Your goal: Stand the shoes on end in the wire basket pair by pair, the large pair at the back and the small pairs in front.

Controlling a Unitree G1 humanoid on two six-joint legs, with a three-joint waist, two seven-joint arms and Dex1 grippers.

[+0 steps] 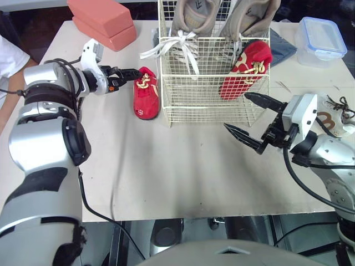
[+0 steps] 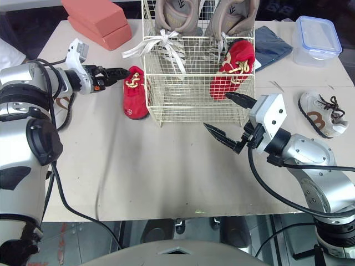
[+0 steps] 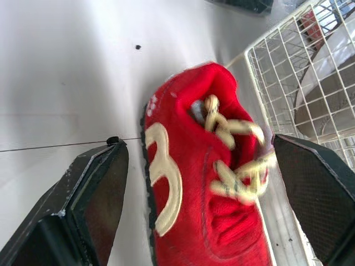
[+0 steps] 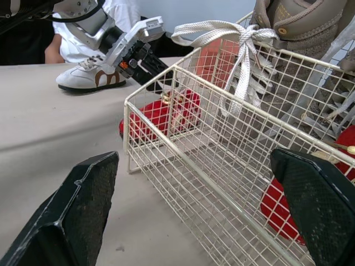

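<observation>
The surface [image 1: 166,177] carried the wire basket [image 1: 194,105] just ahead of the right pincer [image 1: 235,111], whose fingers were spread wide and empty before the basket's near wall. The large tan pair [image 1: 191,16] stood on end at the side of the basket farthest from that pincer. One small red shoe [image 1: 247,69] stood upright in the near corner, just beyond its upper finger. The second red shoe [image 1: 146,94] lay outside on the surface, beside the basket. The left pincer [image 1: 130,72] was released, with one finger to either side of this shoe.
</observation>
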